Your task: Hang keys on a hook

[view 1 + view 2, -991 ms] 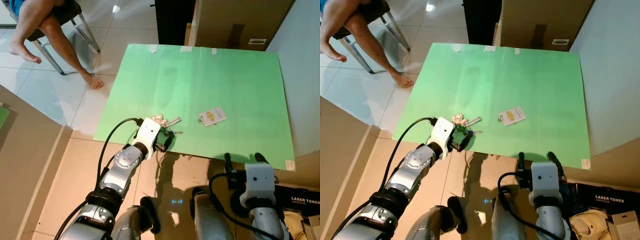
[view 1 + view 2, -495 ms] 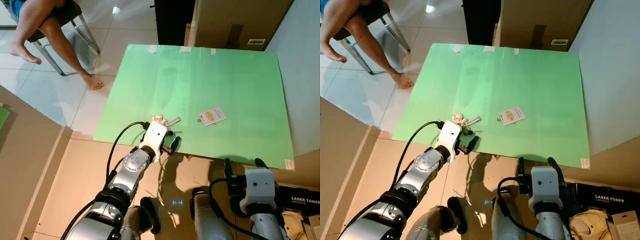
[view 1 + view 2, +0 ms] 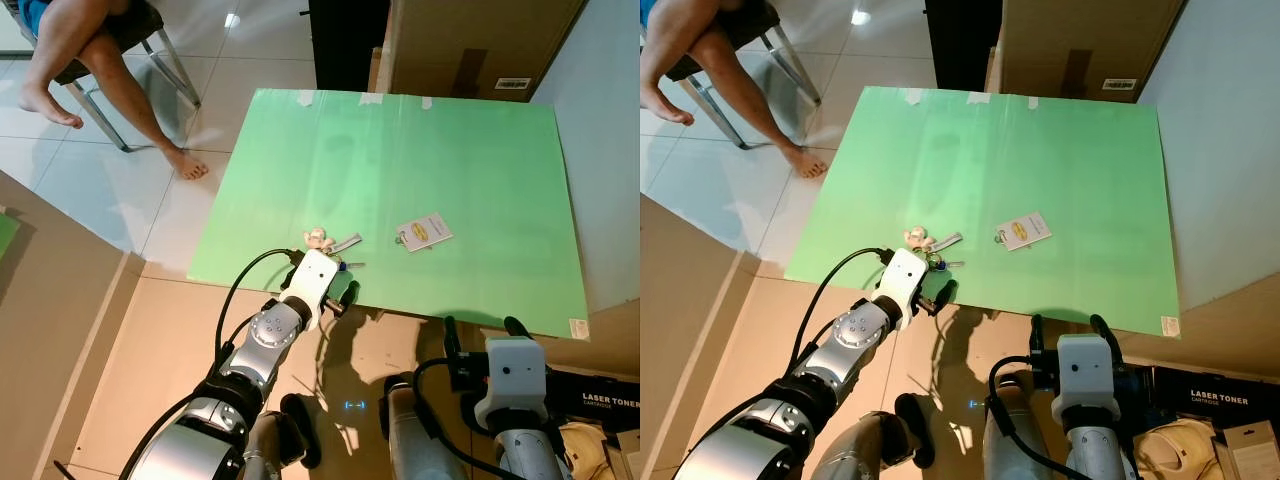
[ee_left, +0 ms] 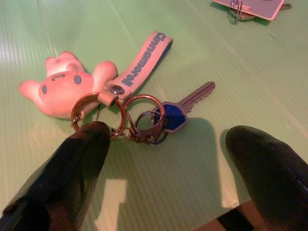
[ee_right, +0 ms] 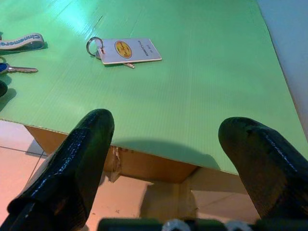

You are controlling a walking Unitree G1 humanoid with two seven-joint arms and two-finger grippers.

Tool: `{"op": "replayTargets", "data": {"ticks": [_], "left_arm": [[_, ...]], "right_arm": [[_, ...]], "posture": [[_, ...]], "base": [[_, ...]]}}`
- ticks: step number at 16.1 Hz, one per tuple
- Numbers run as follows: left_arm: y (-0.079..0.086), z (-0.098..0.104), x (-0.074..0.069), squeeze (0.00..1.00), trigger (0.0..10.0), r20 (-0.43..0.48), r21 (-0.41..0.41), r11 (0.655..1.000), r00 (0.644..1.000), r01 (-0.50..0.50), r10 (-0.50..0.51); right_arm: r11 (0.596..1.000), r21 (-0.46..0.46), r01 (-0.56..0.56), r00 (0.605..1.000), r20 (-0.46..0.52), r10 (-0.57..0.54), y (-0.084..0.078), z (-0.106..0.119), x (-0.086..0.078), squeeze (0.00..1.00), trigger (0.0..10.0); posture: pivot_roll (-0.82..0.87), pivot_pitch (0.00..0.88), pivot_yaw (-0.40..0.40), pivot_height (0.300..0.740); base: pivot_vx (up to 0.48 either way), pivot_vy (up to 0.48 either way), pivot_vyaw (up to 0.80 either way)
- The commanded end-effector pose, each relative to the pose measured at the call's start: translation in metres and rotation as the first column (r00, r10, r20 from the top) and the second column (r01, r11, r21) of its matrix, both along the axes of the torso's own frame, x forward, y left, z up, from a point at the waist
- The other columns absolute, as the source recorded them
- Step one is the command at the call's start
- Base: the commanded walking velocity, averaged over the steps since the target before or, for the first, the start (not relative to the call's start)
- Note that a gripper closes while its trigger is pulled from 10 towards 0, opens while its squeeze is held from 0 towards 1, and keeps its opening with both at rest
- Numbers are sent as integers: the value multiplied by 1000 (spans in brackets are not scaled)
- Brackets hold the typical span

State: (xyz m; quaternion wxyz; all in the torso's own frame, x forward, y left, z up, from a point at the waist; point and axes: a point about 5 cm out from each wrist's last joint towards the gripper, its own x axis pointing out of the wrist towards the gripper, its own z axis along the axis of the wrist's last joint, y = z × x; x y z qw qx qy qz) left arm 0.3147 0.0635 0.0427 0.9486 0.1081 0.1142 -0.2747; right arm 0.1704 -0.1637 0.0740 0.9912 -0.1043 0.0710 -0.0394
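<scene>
A big green board (image 3: 450,170) lies flat over a cardboard box, and a person's bare legs (image 3: 90,80) show by a chair beyond it. The left gripper (image 3: 335,285) sits at the near edge, fingers spread on either side of the keys (image 4: 144,115). The right gripper (image 3: 480,330) hangs spread below the edge. A tagged card (image 3: 424,231) lies near the keys.

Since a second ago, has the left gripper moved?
Yes. The left gripper slid rightward along the green board's near edge, now just below the keys.
</scene>
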Motion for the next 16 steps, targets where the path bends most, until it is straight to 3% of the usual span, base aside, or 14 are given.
{"op": "replayTargets", "data": {"ticks": [1,2,3,4,5,6,9,16], "left_arm": [[3,-10,-5,569,10000,-44,9,1000,999,-22,22],[1,-9,-4,616,10000,-49,0,1000,999,-21,21],[-1,-8,-4,765,10000,-46,-9,1000,999,-15,14],[-2,-6,-2,745,10000,-36,-10,1000,999,-13,13],[-4,-3,-1,169,10000,-26,-32,999,1000,-7,6],[-8,3,0,0,10000,0,-81,997,1000,18,-18],[-13,6,2,0,10000,11,-94,995,1000,30,-29],[-21,5,3,0,10000,-6,-26,999,999,40,-40]], "right_arm": [[1000,-6,6,1000,-22,-6,1,-1,-5,0,10000],[1000,-6,7,1000,-22,-7,1,-1,-5,0,10000],[1000,-5,7,1000,-22,-7,1,-1,-6,0,10000],[1000,-4,8,1000,-22,-8,2,-1,-6,0,10000],[1000,-3,9,1000,-22,-9,2,-1,-6,0,10000],[1000,-2,11,1000,-23,-11,2,-2,-6,0,10000],[1000,1,11,1000,-25,-11,3,-2,-6,0,10000],[1000,3,16,999,-35,-16,4,-3,-10,0,10000]], "posture": [[-446,271,114,740],[-448,271,115,740],[-450,271,116,740],[-449,273,118,740],[-450,273,120,740],[-449,274,120,740],[-449,276,120,740],[-463,287,123,740]], "base": [[0,0,0],[0,0,0],[0,0,0],[0,0,0],[0,0,0],[0,0,0],[0,0,0],[0,0,0]]}}
